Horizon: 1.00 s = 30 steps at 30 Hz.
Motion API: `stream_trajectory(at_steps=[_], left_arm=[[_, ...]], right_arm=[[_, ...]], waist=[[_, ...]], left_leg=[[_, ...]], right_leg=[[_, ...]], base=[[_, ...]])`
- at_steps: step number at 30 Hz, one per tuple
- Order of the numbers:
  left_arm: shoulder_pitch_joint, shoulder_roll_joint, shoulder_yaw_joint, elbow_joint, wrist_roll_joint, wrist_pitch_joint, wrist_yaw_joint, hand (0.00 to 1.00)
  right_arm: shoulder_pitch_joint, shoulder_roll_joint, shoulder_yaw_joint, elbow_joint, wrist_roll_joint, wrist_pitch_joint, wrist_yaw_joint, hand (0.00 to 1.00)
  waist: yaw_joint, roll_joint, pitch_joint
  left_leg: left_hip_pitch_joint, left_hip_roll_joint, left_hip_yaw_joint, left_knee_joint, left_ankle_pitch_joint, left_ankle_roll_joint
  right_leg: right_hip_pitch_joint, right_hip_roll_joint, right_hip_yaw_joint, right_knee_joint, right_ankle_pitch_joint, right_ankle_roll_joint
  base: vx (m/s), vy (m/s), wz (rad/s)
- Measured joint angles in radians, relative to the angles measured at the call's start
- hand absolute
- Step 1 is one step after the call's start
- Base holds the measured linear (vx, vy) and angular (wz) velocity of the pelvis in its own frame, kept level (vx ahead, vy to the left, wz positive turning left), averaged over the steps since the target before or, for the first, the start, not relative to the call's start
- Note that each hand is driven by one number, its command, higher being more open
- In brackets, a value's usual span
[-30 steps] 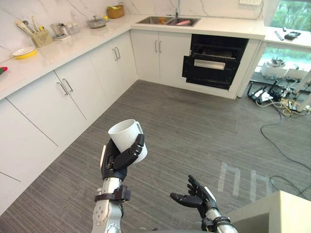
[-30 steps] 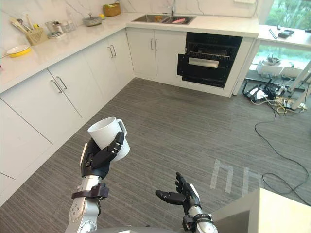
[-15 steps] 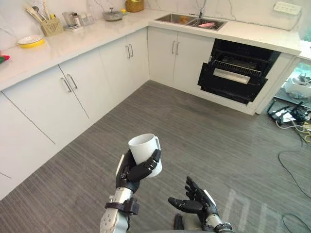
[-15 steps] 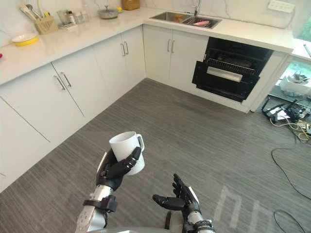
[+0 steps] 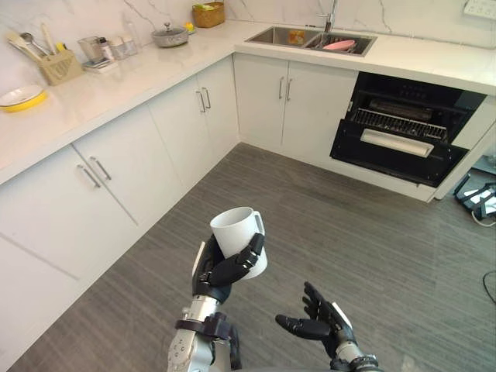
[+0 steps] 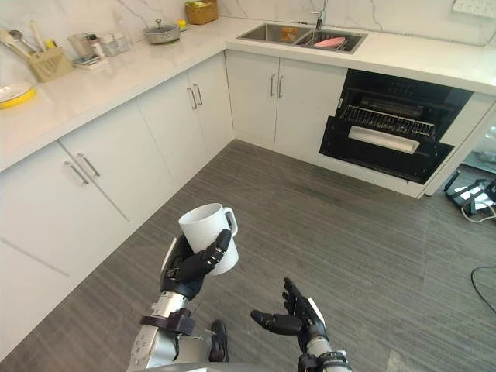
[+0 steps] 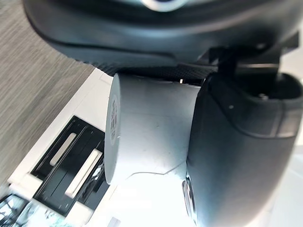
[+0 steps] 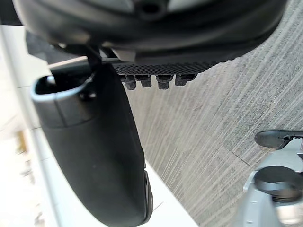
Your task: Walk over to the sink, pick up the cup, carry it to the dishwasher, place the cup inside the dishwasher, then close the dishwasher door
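A white cup [image 5: 237, 237] with a handle is held upright over the grey floor, my left hand [image 5: 219, 271] shut round its lower side; the left wrist view shows the cup [image 7: 151, 137] against the palm. My right hand [image 5: 322, 324] floats open and empty, palm facing left, low and to the right of the cup. The dishwasher [image 5: 407, 128] stands open at the far right under the counter, its dark door [image 5: 399, 153] lowered and a rack showing. The sink [image 5: 319, 38] is set in the counter just left of it, a pink item inside.
White cabinets [image 5: 124, 167] run along the left and back under a pale counter [image 5: 116, 74] with a yellow plate [image 5: 21, 98], a utensil holder, a pot and a basket. Grey plank floor [image 5: 341, 225] lies open between me and the dishwasher.
The whole view has shifted: cabinets and dishwasher sit closer, the dishwasher more to the right. The cup stays in my left hand, and the right hand is still open.
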Motion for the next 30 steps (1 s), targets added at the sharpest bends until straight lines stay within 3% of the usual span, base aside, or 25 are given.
stream_trajectory(at_steps=[1, 2, 4, 5, 6, 7, 9, 11, 12, 13, 14, 15, 16, 17, 18, 20, 21, 22, 23, 24, 25, 27, 28, 29, 30], left_arm=[[-0.004, 0.003, 0.006, 0.0, 0.0, 0.0, 0.004, 0.0], [-0.006, 0.014, 0.019, -0.009, -0.001, 0.003, 0.013, 0.0], [-0.006, 0.027, 0.024, -0.012, -0.001, 0.007, 0.018, 0.0], [-0.002, 0.033, 0.025, -0.012, 0.0, 0.019, 0.02, 0.0], [0.006, 0.032, 0.022, -0.012, 0.001, 0.02, 0.02, 0.0], [0.009, 0.031, 0.02, -0.013, 0.001, 0.02, 0.02, 0.0], [0.001, 0.037, 0.015, -0.03, 0.002, 0.013, 0.018, 0.0], [-0.031, 0.05, 0.01, -0.033, 0.001, 0.009, 0.018, 0.0], [-0.045, 0.056, 0.008, -0.032, 0.0, 0.009, 0.018, 0.0], [-0.052, 0.064, 0.001, -0.031, 0.0, 0.009, 0.018, 0.0], [-0.052, 0.067, -0.003, -0.031, 0.0, 0.009, 0.017, 0.0], [-0.044, 0.068, -0.011, -0.028, 0.0, 0.009, 0.015, 0.0], [-0.028, 0.067, -0.025, -0.025, 0.001, 0.009, 0.011, 0.0], [-0.023, 0.063, -0.036, -0.019, 0.003, 0.009, 0.011, 0.0], [-0.007, 0.049, -0.048, -0.003, 0.005, 0.01, 0.01, 0.0], [-0.002, 0.043, -0.065, -0.002, 0.007, 0.009, 0.011, 0.0], [-0.004, 0.03, -0.086, -0.005, 0.009, 0.008, 0.011, 0.0], [-0.004, 0.023, -0.095, -0.007, 0.009, 0.008, 0.011, 0.0], [-0.003, 0.012, -0.107, -0.011, 0.011, 0.008, 0.011, 0.0], [-0.005, 0.006, -0.118, -0.017, 0.013, 0.008, 0.011, 0.0], [-0.008, 0.0, -0.127, -0.031, 0.029, 0.008, 0.009, 0.0], [-0.013, -0.002, -0.136, -0.032, 0.029, 0.008, 0.001, 0.0], [-0.014, -0.003, -0.136, -0.033, 0.027, 0.009, -0.007, 0.0], [-0.014, -0.003, -0.135, -0.038, 0.02, 0.009, -0.015, 0.0], [-0.014, -0.004, -0.135, -0.04, 0.018, 0.009, -0.016, 0.0]], right_arm=[[0.003, 0.003, 0.001, 0.0, -0.001, -0.001, 0.0, 1.0], [0.005, 0.016, 0.002, -0.001, -0.006, -0.002, -0.003, 1.0], [0.004, 0.028, 0.002, 0.001, -0.007, -0.002, -0.004, 1.0], [-0.001, 0.033, 0.003, 0.003, -0.007, -0.002, -0.004, 1.0], [-0.001, 0.034, 0.005, 0.004, -0.01, -0.003, -0.002, 1.0], [0.002, 0.034, 0.005, 0.003, -0.01, -0.006, -0.002, 1.0], [0.011, 0.038, 0.006, -0.005, -0.011, -0.032, -0.002, 1.0], [0.025, 0.037, 0.005, -0.016, -0.015, -0.047, 0.001, 1.0], [0.028, 0.036, 0.002, -0.014, -0.018, -0.048, 0.002, 1.0], [0.031, 0.037, -0.003, -0.013, -0.017, -0.048, 0.003, 1.0], [0.033, 0.038, -0.005, -0.014, -0.017, -0.049, 0.003, 1.0], [0.035, 0.039, -0.006, -0.015, -0.017, -0.049, 0.005, 1.0], [0.044, 0.037, -0.007, -0.018, -0.018, -0.05, 0.009, 1.0], [0.046, 0.033, -0.009, -0.019, -0.018, -0.05, 0.008, 1.0], [0.027, 0.019, -0.014, -0.027, -0.019, -0.048, 0.008, 1.0], [0.01, 0.018, -0.015, -0.071, -0.018, -0.045, 0.008, 1.0], [0.011, 0.017, -0.015, -0.122, -0.018, -0.044, 0.007, 1.0], [0.017, 0.016, -0.014, -0.147, -0.018, -0.043, 0.007, 1.0], [0.028, 0.015, -0.005, -0.198, -0.018, -0.041, 0.004, 1.0], [0.029, 0.016, 0.003, -0.223, -0.018, -0.039, 0.0, 1.0], [0.024, 0.02, 0.007, -0.251, -0.016, -0.037, -0.018, 1.0], [0.02, 0.018, 0.012, -0.259, -0.011, -0.037, -0.034, 1.0], [0.02, 0.014, 0.015, -0.26, -0.005, -0.036, -0.043, 1.0], [0.019, 0.011, 0.015, -0.258, 0.002, -0.029, -0.056, 1.0], [0.019, 0.01, 0.015, -0.257, 0.003, -0.028, -0.059, 1.0]], waist=[[0.0, -0.014, -0.002], [0.003, -0.05, -0.008], [0.003, -0.063, -0.007], [-0.003, -0.057, -0.004], [-0.009, -0.032, 0.0], [-0.012, -0.02, -0.005], [-0.027, 0.0, -0.012], [-0.052, 0.002, -0.008], [-0.068, 0.003, -0.006], [-0.079, 0.002, -0.005], [-0.081, 0.0, -0.005], [-0.084, -0.016, -0.004], [-0.098, -0.027, -0.014], [-0.102, -0.023, -0.018], [-0.09, 0.021, -0.017], [-0.092, 0.044, 0.001], [-0.09, 0.063, 0.011], [-0.088, 0.07, 0.015], [-0.077, 0.072, 0.024], [-0.071, 0.081, 0.02], [-0.066, 0.078, 0.02], [-0.055, 0.067, 0.016], [-0.041, 0.065, 0.014], [-0.022, 0.062, 0.012], [-0.018, 0.061, 0.012]], left_leg=[[0.003, -0.011, 0.009, 0.03, -0.034, 0.014], [0.043, -0.045, 0.037, 0.091, -0.129, 0.04], [0.097, -0.068, 0.046, 0.091, -0.173, 0.053], [0.179, -0.084, 0.045, 0.055, -0.199, 0.055], [0.271, -0.091, 0.042, -0.019, -0.201, 0.053], [0.313, -0.091, 0.038, -0.063, -0.197, 0.048], [0.438, -0.093, 0.033, -0.222, -0.162, 0.027], [0.502, -0.09, 0.007, -0.303, -0.149, 0.015], [0.535, -0.087, -0.009, -0.333, -0.155, 0.004], [0.575, -0.088, -0.023, -0.362, -0.165, -0.014], [0.597, -0.092, -0.031, -0.372, -0.174, -0.027], [0.644, -0.109, -0.045, -0.379, -0.194, -0.053], [0.682, -0.115, -0.065, -0.366, -0.235, -0.068], [0.703, -0.106, -0.071, -0.363, -0.252, -0.075], [0.708, -0.063, -0.063, -0.309, -0.261, -0.084], [0.628, -0.004, -0.06, -0.063, -0.25, -0.101], [0.558, 0.054, -0.061, 0.138, -0.188, -0.118], [0.53, 0.081, -0.06, 0.228, -0.133, -0.117], [0.475, 0.137, -0.055, 0.4, -0.013, -0.117], [0.425, 0.175, -0.054, 0.497, -0.011, -0.119], [0.334, 0.206, -0.05, 0.582, -0.067, -0.105], [0.24, 0.203, -0.026, 0.539, -0.145, -0.084], [0.207, 0.194, -0.007, 0.466, -0.178, -0.081], [0.17, 0.158, -0.004, 0.279, -0.198, -0.083], [0.165, 0.15, -0.008, 0.231, -0.197, -0.084]], right_leg=[[-0.017, -0.018, 0.01, 0.062, 0.007, 0.014], [-0.088, -0.078, 0.039, 0.289, 0.071, 0.089], [-0.141, -0.111, 0.044, 0.448, 0.152, 0.106], [-0.198, -0.124, 0.017, 0.606, 0.145, 0.088], [-0.25, -0.109, -0.028, 0.693, 0.108, 0.059], [-0.279, -0.093, -0.056, 0.705, 0.091, 0.047], [-0.41, -0.022, -0.136, 0.625, 0.034, 0.021], [-0.508, 0.033, -0.204, 0.412, 0.029, 0.0], [-0.551, 0.067, -0.221, 0.236, 0.078, -0.003], [-0.575, 0.097, -0.216, 0.051, 0.176, 0.001], [-0.58, 0.109, -0.216, -0.026, 0.23, 0.001], [-0.58, 0.107, -0.208, -0.105, 0.333, -0.009], [-0.58, 0.101, -0.183, -0.071, 0.43, -0.11], [-0.586, 0.103, -0.176, -0.029, 0.465, -0.119], [-0.586, 0.127, -0.194, 0.038, 0.388, -0.125], [-0.552, 0.151, -0.204, 0.062, 0.318, -0.127], [-0.511, 0.183, -0.212, 0.067, 0.282, -0.128], [-0.489, 0.201, -0.212, 0.068, 0.264, -0.132], [-0.435, 0.24, -0.197, 0.057, 0.222, -0.153], [-0.402, 0.264, -0.187, 0.048, 0.2, -0.162], [-0.348, 0.288, -0.169, 0.022, 0.173, -0.172], [-0.29, 0.29, -0.135, -0.024, 0.161, -0.18], [-0.259, 0.288, -0.107, -0.054, 0.161, -0.181], [-0.219, 0.278, -0.062, -0.095, 0.156, -0.174], [-0.213, 0.275, -0.054, -0.101, 0.154, -0.171]], base=[[0.82, 0.503, -0.06], [0.59, 0.342, -0.11], [0.5, 0.267, -0.14], [0.51, 0.233, -0.15], [0.48, 0.22, -0.13], [0.45, 0.202, -0.12], [0.46, 0.172, 0.02], [0.42, 0.072, 0.32], [0.45, 0.004, 0.4], [0.46, -0.01, 0.36], [0.5, -0.042, 0.38], [0.56, -0.085, 0.57], [0.58, -0.104, 0.68], [0.69, -0.163, 0.44], [0.65, -0.209, 0.09], [0.55, -0.219, -0.06], [0.37, -0.157, -0.07], [0.48, -0.168, -0.31], [0.49, -0.133, -0.44], [0.59, -0.119, -0.59], [0.47, -0.072, -0.46], [0.44, -0.026, -0.5], [0.51, 0.011, -0.79], [0.42, 0.043, -0.68], [0.43, 0.085, -0.72]])
